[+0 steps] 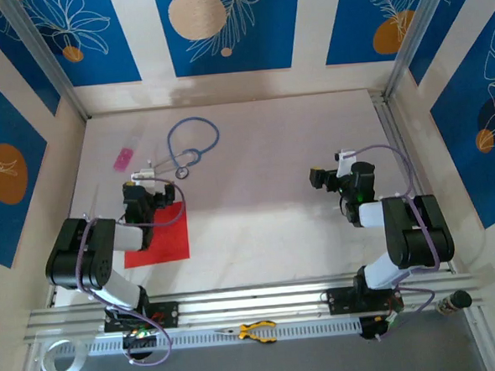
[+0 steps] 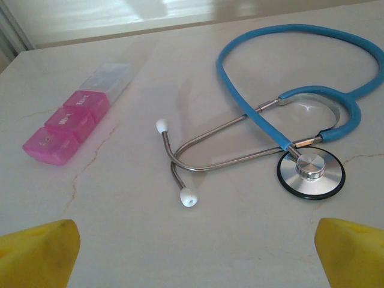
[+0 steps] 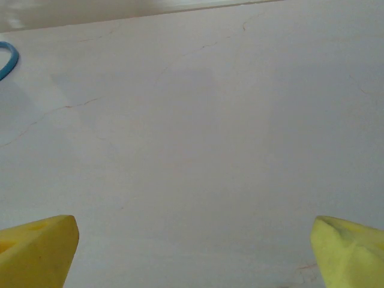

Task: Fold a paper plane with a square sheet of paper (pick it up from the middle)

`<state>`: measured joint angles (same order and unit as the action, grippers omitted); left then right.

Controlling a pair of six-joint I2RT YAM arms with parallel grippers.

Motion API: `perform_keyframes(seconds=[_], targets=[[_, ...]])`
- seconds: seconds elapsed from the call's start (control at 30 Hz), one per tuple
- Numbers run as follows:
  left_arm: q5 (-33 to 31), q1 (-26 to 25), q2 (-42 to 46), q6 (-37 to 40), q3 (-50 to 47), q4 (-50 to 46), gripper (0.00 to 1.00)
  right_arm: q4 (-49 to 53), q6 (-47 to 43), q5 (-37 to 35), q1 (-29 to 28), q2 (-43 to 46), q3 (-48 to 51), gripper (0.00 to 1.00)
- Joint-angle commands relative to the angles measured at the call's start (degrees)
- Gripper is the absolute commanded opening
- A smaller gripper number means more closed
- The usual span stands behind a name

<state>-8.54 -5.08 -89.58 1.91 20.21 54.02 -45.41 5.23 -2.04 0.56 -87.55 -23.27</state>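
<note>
White, faintly veined tabletop (image 1: 267,226) fills the workspace, closed in by walls (image 1: 238,26) of blue and cream panels with leaf patterns.

The left gripper (image 2: 192,258) has its yellow fingertips (image 2: 42,252) spread wide apart, with nothing between them but bare table. Just past it, toward 1 o'clock in its wrist view, lies a blue-tubed stethoscope (image 2: 310,172). Its round chest piece lies flat, the two white ear tips point back toward the gripper, and the tubing loops away toward 12 o'clock. At 10 o'clock from the gripper sits a pink pill box (image 2: 69,123), whose far compartment looks clear; it lies well apart from the stethoscope.

In the top view, the square sheet of paper (image 1: 162,237) lies flat and unfolded on the table at about 6 o'clock from the left wrist. Its far edge is tucked under the arm and no finger touches it.

The right gripper (image 3: 192,252) is likewise wide open and empty, over bare table at 3 o'clock from the sheet and well apart from it. A sliver of blue tubing shows at 10 o'clock in its wrist view.

Yellow-handled pliers (image 1: 256,329) rest on the aluminium rail (image 1: 263,302) at the near edge, between the two arm bases.
</note>
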Motion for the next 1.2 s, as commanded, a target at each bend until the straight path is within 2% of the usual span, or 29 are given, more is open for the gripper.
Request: perform_keyframes(seconds=[0.0,0.23,0.43,0.67,1.0,1.17], targets=[[1.15,0.38,0.02,0.46,0.97,0.44,1.00,-0.17,0.10,0.51,-0.03,0.45,-0.87,0.99],[1.17,0.34,-0.05,0.37,1.01,0.30,1.00,0.25,0.59,1.73,0.67,0.27,-1.23,0.99],[1.81,0.38,-0.09,0.67,0.96,0.27,1.00,-0.29,-0.01,-0.69,-0.56,0.28,-0.83,0.99],[4.31,0.34,0.02,1.52,0.90,0.36,1.00,-0.30,-0.05,-0.59,-0.47,0.28,-0.82,0.99],[4.01,0.33,0.02,1.44,1.00,0.10,1.00,-0.55,-0.05,-0.73,-0.56,0.36,-0.74,0.99],[4.56,0.34,0.31,1.47,0.03,1.86,1.00,-1.42,-1.08,0.88,-0.76,1.14,0.17,0.99]])
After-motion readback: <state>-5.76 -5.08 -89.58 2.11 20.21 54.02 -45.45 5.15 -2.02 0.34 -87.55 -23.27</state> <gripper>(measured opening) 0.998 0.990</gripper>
